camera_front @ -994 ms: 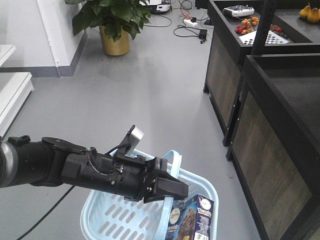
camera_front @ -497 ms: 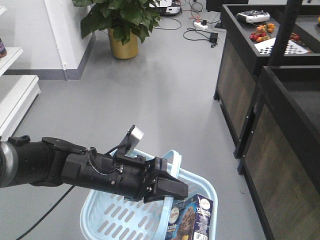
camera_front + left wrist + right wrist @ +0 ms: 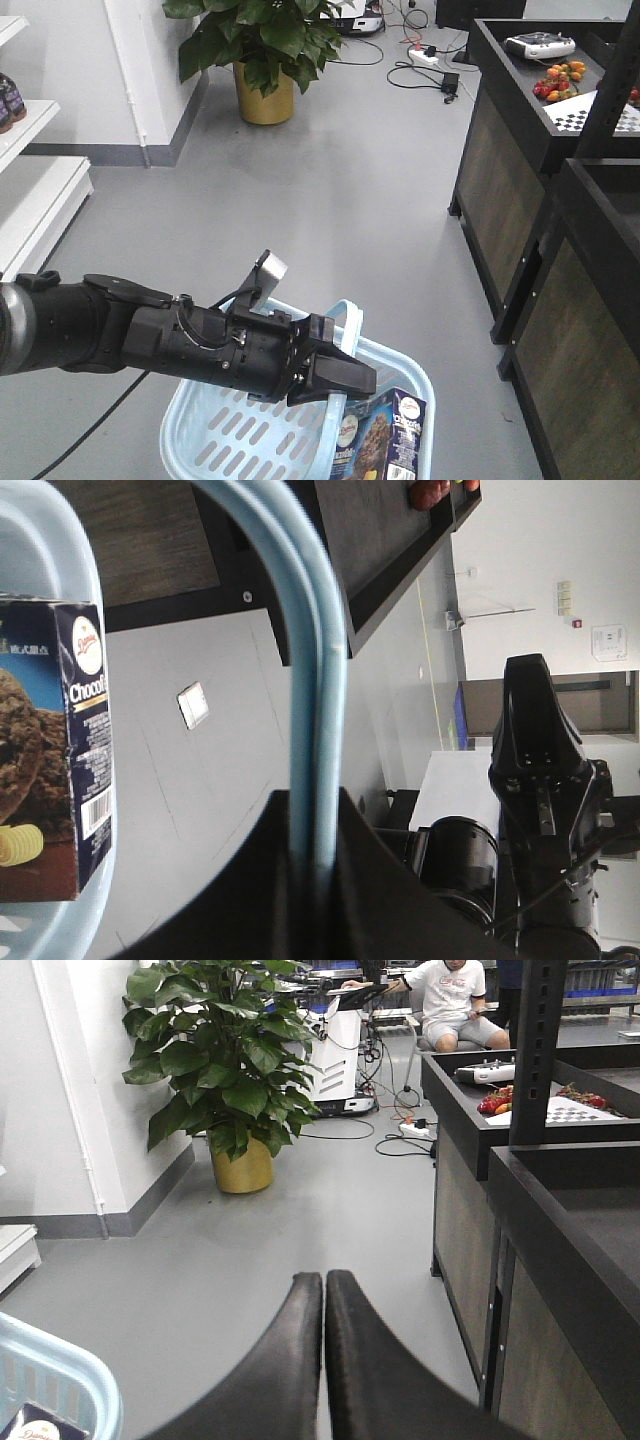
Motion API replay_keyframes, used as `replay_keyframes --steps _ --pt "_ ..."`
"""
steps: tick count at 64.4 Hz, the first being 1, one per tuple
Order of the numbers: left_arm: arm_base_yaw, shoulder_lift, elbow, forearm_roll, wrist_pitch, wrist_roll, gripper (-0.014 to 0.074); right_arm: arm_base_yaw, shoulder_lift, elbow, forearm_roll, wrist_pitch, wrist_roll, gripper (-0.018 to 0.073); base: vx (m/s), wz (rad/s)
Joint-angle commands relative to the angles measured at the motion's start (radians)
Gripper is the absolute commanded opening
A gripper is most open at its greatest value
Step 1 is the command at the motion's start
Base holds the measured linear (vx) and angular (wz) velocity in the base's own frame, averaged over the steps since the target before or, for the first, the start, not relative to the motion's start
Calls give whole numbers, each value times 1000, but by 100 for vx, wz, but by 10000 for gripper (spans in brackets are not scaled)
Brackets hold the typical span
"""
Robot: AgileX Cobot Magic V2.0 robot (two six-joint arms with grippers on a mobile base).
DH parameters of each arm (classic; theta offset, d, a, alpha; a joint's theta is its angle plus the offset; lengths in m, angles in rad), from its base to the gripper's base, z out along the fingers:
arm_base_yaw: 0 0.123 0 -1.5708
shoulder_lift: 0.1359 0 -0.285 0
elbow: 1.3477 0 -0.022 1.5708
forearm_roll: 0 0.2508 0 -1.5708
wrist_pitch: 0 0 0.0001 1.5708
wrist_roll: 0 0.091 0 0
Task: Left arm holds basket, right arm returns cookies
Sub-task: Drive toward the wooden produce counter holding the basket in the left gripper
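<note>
Grey floor (image 3: 330,200) stretches between a potted plant (image 3: 262,45) and dark benches (image 3: 520,190). The left hand (image 3: 345,378) is clamped on the basket (image 3: 215,430) by its handle (image 3: 315,680). The cookies (image 3: 385,435) stand upright in the basket's right corner. The right hand (image 3: 323,1360) is pressed closed and empty. This looks like the carrying step; next, the right hand must open and reach down for the box.

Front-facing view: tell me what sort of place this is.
Likely a mock shop inside a lab: dark display counters holding fruit, white shelves at the left and a blue shopping basket, but loose cables and a power strip on the floor.
</note>
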Motion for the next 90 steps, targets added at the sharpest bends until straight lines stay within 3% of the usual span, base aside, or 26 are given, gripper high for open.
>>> replay_keyframes --steps 1,90 --pt "-1 -55 -26 -73 70 9 -6 1 -10 2 -4 -74 -6 -9 17 0" --pt "-1 -55 -26 -73 70 9 -6 1 -10 2 -4 -74 -6 -9 18 -3"
